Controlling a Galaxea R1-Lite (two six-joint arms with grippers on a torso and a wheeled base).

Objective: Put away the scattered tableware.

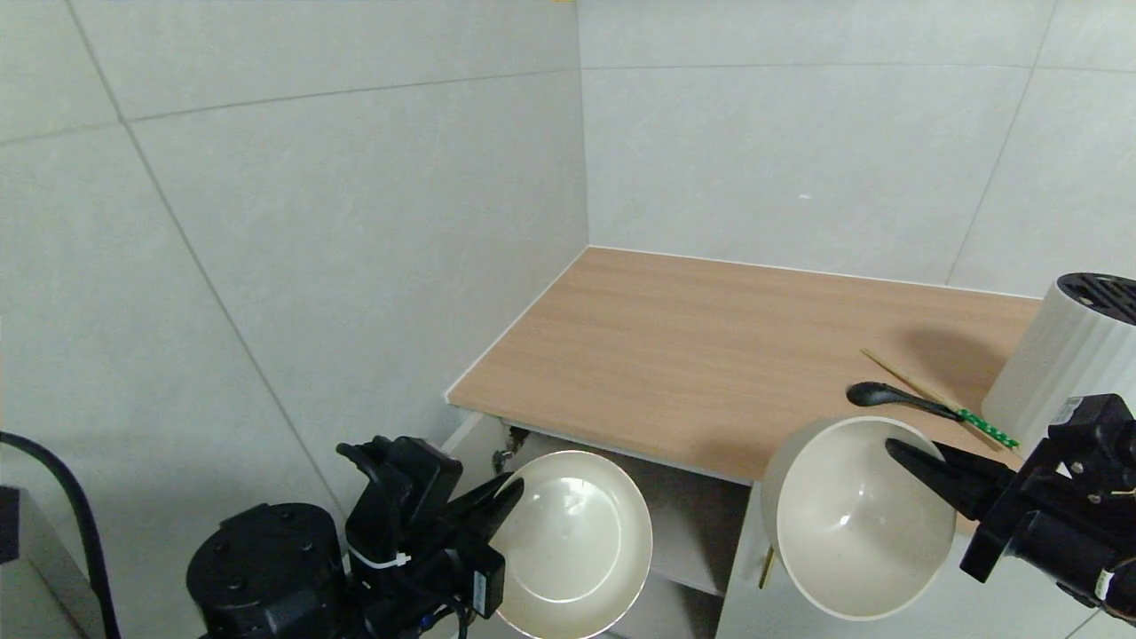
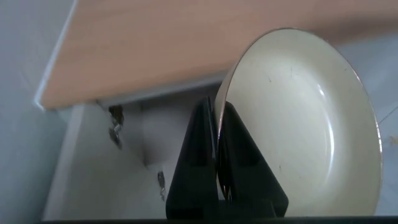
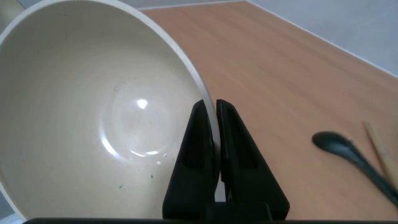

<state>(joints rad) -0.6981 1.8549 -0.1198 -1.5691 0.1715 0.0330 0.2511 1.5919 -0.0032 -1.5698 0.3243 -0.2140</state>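
the left gripper (image 1: 510,493) is hanging at about 7 o'clock in the head view, in front of the counter's front edge. its two dark fingers are pinching the rim of a cream plate (image 1: 577,541), one finger on the inner face and one on the back, as the left wrist view is showing (image 2: 216,118). the plate (image 2: 298,124) is standing nearly on edge in the air, its hollow face turning toward the camera, with the open cabinet (image 1: 683,524) just behind it under the wooden countertop (image 1: 692,355). a metal hinge (image 1: 506,453) is showing on the cabinet's side wall at the plate's 11 o'clock.

the right gripper (image 1: 896,448) is sitting at about 4 o'clock in the head view, its fingers clamping the rim of a cream bowl (image 1: 852,524) at the bowl's 2 o'clock. the right wrist view is showing one finger inside the rim and one outside (image 3: 216,109). the bowl (image 3: 93,112) is tilting with its opening facing the camera, overlapping the counter's front edge and touching nothing else.

a black spoon (image 1: 887,397) is lying on the countertop at the bowl's 1 o'clock, touching a pair of chopsticks (image 1: 923,393) with green patterned ends. a white ribbed holder (image 1: 1065,355) with a dark perforated top is standing upright at 3 o'clock, just beside the chopsticks' green ends.
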